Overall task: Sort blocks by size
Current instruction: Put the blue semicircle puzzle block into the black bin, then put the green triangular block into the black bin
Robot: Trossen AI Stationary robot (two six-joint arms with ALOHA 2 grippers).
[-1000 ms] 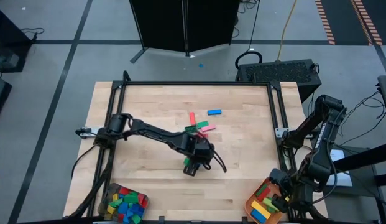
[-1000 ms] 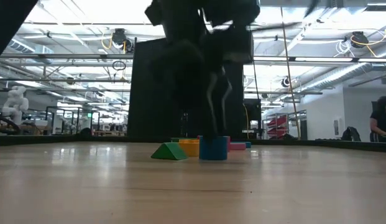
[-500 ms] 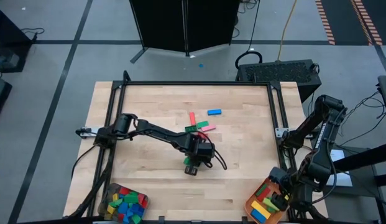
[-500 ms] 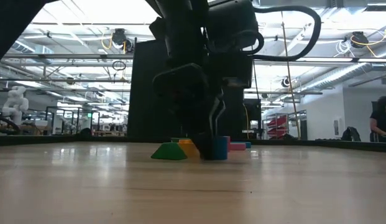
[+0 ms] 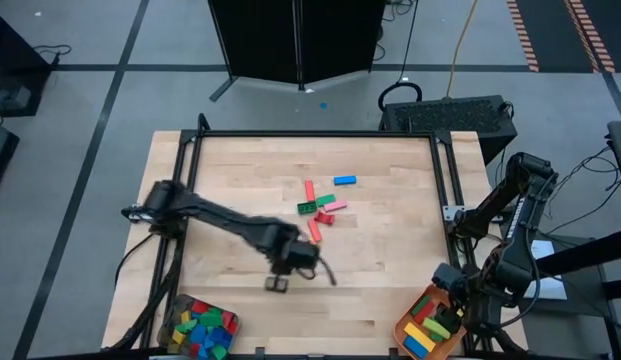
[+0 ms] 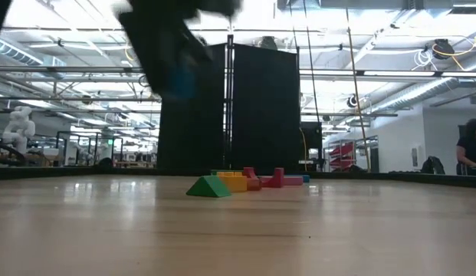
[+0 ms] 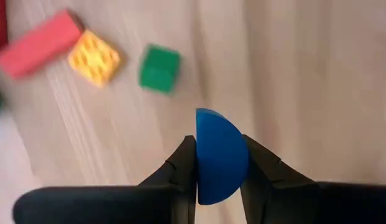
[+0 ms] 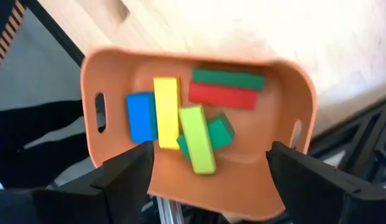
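One rounded, seemingly half-disc blue block (image 7: 220,155), left gripper (image 7: 219,163) clamped

Blocks (image 6: 238,183) clustered mid-table; dark blurred arm (image 6: 165,46) above left.

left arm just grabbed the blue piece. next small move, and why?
Probably carry it toward the grey container at the table's near-left corner. The left gripper is shut on the blue block, a small rounded piece, already lifted clear of the loose blocks. That container holds small mixed pieces; the orange tray under the waiting right gripper holds long ones.
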